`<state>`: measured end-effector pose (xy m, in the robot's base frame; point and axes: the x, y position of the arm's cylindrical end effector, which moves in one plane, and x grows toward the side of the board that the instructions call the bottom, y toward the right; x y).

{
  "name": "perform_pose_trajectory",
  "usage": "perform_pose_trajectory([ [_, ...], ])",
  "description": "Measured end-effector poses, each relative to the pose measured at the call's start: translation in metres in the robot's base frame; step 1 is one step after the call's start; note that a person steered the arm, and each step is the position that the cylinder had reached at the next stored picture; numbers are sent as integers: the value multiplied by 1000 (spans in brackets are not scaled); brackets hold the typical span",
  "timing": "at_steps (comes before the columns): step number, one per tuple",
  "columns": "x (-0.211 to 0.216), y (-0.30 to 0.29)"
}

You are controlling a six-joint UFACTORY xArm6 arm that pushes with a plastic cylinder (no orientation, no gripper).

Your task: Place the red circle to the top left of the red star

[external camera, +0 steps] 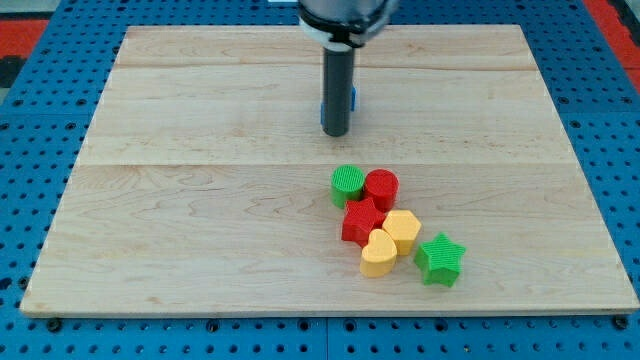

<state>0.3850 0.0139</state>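
The desk [200, 200] is the largest thing here, a pale wooden board lying on a blue pegboard surface [40, 120] that frames it on all sides. The rod [337, 85] comes next, a straight dark cylinder descending from the arm's housing at the view's top. My tip [336, 134] rests on the wood in the upper middle of the board, at about twelve o'clock from the cluster of blocks and clearly apart from it. There is no hand on this arm, so nothing opens or closes; the rod simply ends in the tip. A blue block [351, 99] peeks out just behind the rod at its three o'clock side; most of it is hidden, so its shape cannot be made out.

The other blocks huddle together right of the board's centre, toward the view's bottom. The red star [361, 222] sits in the middle of the group. The red circle [381, 187] is touching or nearly touching it at roughly one o'clock. The green circle [347, 184] lies at eleven o'clock from the star, pressed against the red circle's nine o'clock side. A yellow hexagon [402, 231] sits at four o'clock from the star, a yellow heart [378, 254] at five o'clock, and a green star [440, 258] lies at the cluster's far four o'clock end.
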Motion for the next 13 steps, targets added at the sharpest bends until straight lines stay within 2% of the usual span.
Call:
perform_pose_trajectory([
  [1, 24, 100],
  [3, 109, 100],
  [4, 115, 53],
  [7, 55, -98],
  [8, 22, -113],
  [9, 9, -135],
  [10, 23, -105],
  [11, 45, -107],
  [12, 46, -172],
  [13, 34, -165],
])
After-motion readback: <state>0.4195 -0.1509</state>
